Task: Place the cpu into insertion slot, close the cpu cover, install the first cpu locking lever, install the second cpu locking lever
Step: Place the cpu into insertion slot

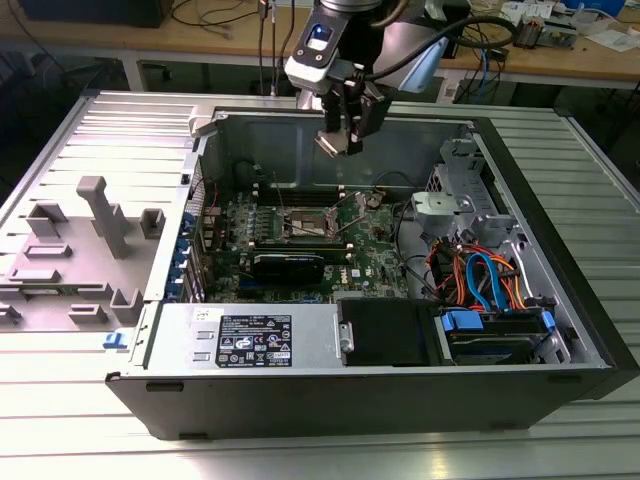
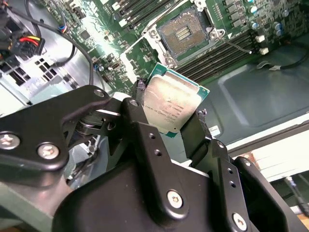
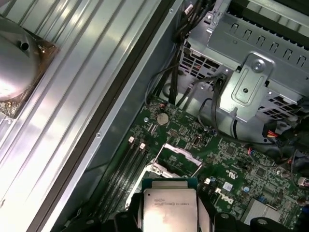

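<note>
Above the open computer case (image 1: 300, 385), which lies on the ribbed metal surface (image 1: 60, 400), the claw (image 1: 340, 143) hangs with the cpu (image 1: 329, 143) clamped between its two fingers. In both wrist views the fingers press on opposite edges of the chip, pale metal top facing the cameras (claw (image 2: 171, 101), cpu (image 2: 169, 110); claw (image 3: 169, 220), cpu (image 3: 169, 209)). The chip is well clear of the green motherboard (image 1: 365, 262) and sits tilted in the exterior view.

The insertion slot (image 2: 186, 31) lies below the chip and off to one side, its dark contact field uncovered; the exterior view places it near the board's middle (image 1: 300, 222).

Likely hazards, as a judgement:
- The grip bears on thin edges alone, so the chip may pivot or slip if it is jolted.
- A tilted or offset descent would land a corner on the contacts and could bend them.
- The fingers overhang the chip, so they may strike the slot's rim or the adjacent memory slots (image 2: 227, 53).
</note>
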